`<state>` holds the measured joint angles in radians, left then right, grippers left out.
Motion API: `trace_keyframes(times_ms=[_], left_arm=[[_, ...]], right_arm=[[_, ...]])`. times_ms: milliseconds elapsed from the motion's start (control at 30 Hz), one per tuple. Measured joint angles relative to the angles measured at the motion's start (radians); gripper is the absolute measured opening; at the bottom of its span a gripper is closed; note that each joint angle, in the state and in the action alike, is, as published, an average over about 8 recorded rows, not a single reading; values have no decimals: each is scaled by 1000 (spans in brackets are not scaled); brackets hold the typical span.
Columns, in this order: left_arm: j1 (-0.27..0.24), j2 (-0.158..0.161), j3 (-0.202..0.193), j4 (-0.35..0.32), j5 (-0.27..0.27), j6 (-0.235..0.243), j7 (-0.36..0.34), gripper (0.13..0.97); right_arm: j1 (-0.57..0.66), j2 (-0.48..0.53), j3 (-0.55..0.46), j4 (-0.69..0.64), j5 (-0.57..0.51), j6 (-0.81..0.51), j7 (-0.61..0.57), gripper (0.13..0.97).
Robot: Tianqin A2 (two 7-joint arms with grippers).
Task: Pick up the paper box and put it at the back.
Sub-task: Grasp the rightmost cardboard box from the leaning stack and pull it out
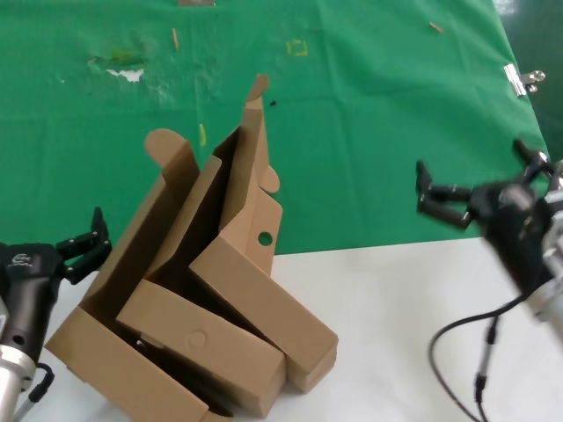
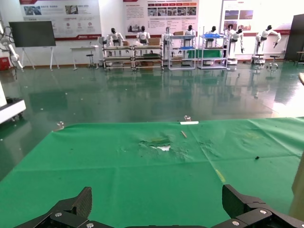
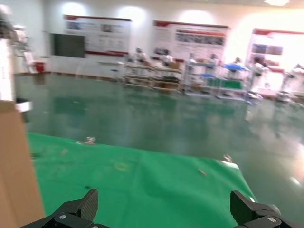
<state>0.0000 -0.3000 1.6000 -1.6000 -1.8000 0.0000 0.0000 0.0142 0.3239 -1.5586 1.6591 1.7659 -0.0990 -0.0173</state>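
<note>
The paper box with its punched round hole leans in a pile of brown boxes at the white table's front left, its lid standing up over the green cloth. My left gripper is open and empty, just left of the pile. In the left wrist view my left gripper faces across the green cloth toward its whitish scuffed patch. My right gripper is open and empty, off to the right of the pile at the cloth's front edge. It also shows in the right wrist view.
A similar box with a faint circle outline lies at the pile's front. A third similar box with a rounded tab flap lies at the pile's left. A brown cardboard edge fills one side of the right wrist view. A metal clip holds the cloth's right edge.
</note>
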Motion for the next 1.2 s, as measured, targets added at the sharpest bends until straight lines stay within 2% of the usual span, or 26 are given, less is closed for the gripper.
trace_keyframes(times_ms=[100, 267, 467, 600, 833, 1100, 1200], left_arm=[[0, 0, 0, 0, 0, 0, 0, 965], [0, 0, 0, 0, 0, 0, 0, 965], [0, 0, 0, 0, 0, 0, 0, 965], [0, 0, 0, 0, 0, 0, 0, 952], [0, 0, 0, 0, 0, 0, 0, 918], [0, 0, 0, 0, 0, 0, 0, 830], [0, 0, 0, 0, 0, 0, 0, 767]], right_arm=[[-10, 32, 51, 44, 23, -91, -84, 966], [-59, 135, 126, 94, 80, -313, -307, 966], [-165, 295, 105, 73, 113, -575, -572, 966], [-214, 362, 70, 47, 114, -715, -704, 966], [-232, 406, 21, 30, 127, -835, -782, 961], [-166, 387, -45, -1, 105, -843, -789, 932], [-138, 372, -72, -12, 87, -832, -796, 907]])
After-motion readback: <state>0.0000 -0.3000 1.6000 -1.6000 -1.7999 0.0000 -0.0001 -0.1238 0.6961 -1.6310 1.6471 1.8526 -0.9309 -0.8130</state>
